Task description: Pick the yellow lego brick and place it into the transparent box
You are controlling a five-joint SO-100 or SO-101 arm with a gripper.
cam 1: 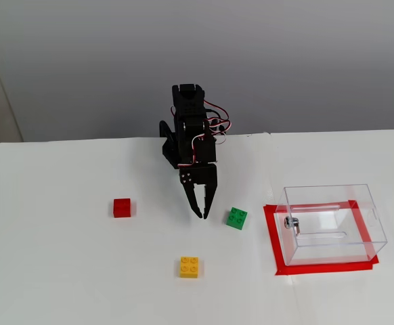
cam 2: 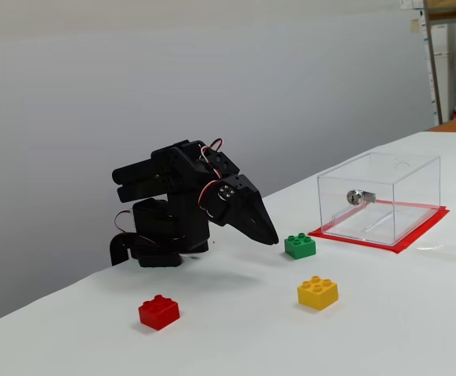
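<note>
You have not grabbed anything yet: the claw point(cam 1: 201, 214) looks pressed together and empty, the yellow brick point(cam 1: 189, 267) lies in front of it, apart, so open up and reach down.

A plain grey wall point(cam 1: 82, 61) rises behind the white table point(cam 1: 61, 271); shelves point(cam 2: 451, 55) stand at far right.

Lab or office: white table point(cam 1: 61, 271), grey wall point(cam 2: 212, 70), shelving point(cam 2: 451, 55).

Yellow lego brick point(cam 1: 189, 267) outside transparent box point(cam 1: 332, 223)
</note>
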